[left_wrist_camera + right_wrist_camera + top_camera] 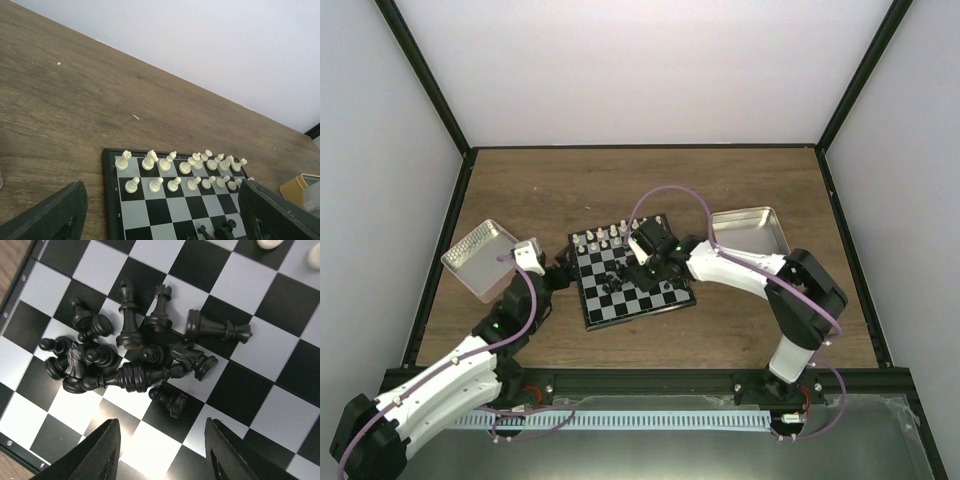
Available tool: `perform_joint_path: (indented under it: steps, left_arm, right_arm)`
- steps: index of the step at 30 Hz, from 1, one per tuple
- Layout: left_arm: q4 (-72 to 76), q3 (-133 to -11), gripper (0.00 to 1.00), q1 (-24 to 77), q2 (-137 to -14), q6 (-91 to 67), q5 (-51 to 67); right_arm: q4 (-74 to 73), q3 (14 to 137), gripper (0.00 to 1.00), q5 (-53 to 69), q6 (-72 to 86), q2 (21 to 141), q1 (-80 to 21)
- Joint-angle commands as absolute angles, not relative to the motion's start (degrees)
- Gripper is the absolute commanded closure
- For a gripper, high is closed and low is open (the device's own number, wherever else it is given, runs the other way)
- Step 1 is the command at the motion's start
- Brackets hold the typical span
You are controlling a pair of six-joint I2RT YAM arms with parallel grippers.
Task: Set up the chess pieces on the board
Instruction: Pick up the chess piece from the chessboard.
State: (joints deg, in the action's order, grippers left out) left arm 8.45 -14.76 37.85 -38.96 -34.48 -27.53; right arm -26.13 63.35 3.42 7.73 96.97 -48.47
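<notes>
Heads up: the board [632, 280] doesn't look fixed to anything, so a sideways shove from your right tool [161, 440] could skate it across the desk [550, 190]. That tool hangs right over it, fingers spread with nothing between them. The left tool [165, 215] is spread and empty too, just beside the board's left edge.

Next worry is the black pieces [125, 360]. They're one tangled heap mid-board, mostly on their sides and touching, so closing on one probably drags or rolls its neighbours, maybe into the white rows [185, 165] along the far edge. Smallest risk: the lone pawn [170, 401] just ahead of the fingers, easy to flick away.

Around all that you've got plain pale walls [640, 70], a brown wood-grain desk, a left tin [480, 258] and a right tin [752, 232].
</notes>
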Motion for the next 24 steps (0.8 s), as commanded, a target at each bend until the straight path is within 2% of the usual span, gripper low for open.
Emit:
perform_joint_path:
  steps: [1, 9, 18, 24]
  left_arm:
    - [10.1, -14.8, 0.16, 37.6, -38.5, -34.2, -27.4]
    - [10.2, -15.0, 0.15, 37.6, -39.4, -34.1, -27.1]
    - [10.2, -15.0, 0.15, 37.6, -39.2, -34.1, -27.1]
    - [10.1, -15.0, 0.15, 37.6, -39.2, -34.1, -27.1]
  right_arm:
    - [-24.9, 65.3, 0.54, 5.0, 4.5, 99.6, -48.2]
    - [-24.1, 65.7, 0.68, 1.3, 5.4, 102.0, -48.2]
    - [-23.1, 65.8, 0.65, -1.4, 5.7, 104.1, -48.2]
    - [-22.2, 65.8, 0.64, 1.8, 3.5, 104.5, -48.2]
